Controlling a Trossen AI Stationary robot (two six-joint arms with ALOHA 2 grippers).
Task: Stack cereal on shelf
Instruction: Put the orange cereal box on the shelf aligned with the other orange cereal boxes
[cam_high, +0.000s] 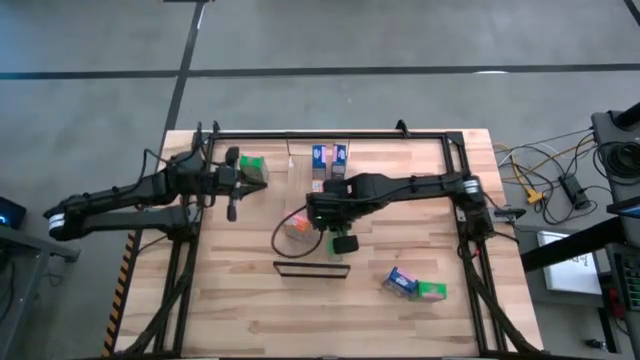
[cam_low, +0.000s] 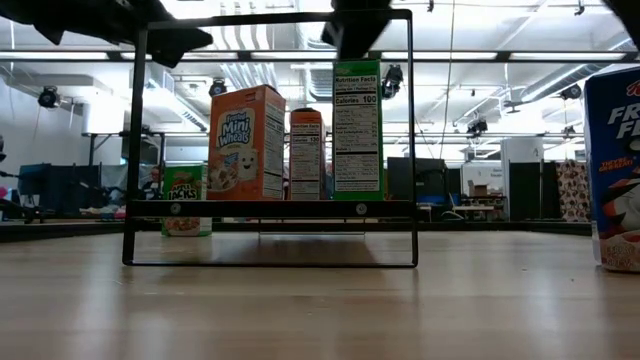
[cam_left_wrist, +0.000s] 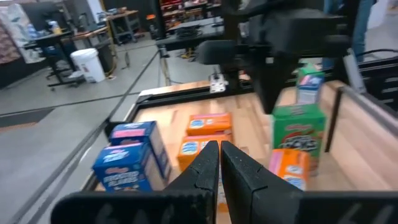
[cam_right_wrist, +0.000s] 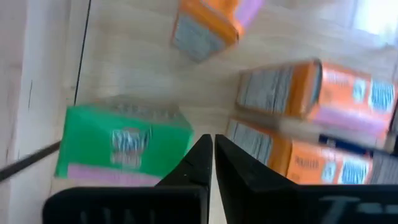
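Three orange cereal boxes and a green box stand upright on the shelf. My right gripper hangs shut just above the green box, holding nothing; in the high view it is at the table's middle. My left gripper is shut with nothing in it at the far left, beside another green box. Two blue boxes stand near the far edge.
A blue box and a green box lie at the near right of the planked table. The black metal frame runs along the table's edges. Bare tabletop lies at the near left.
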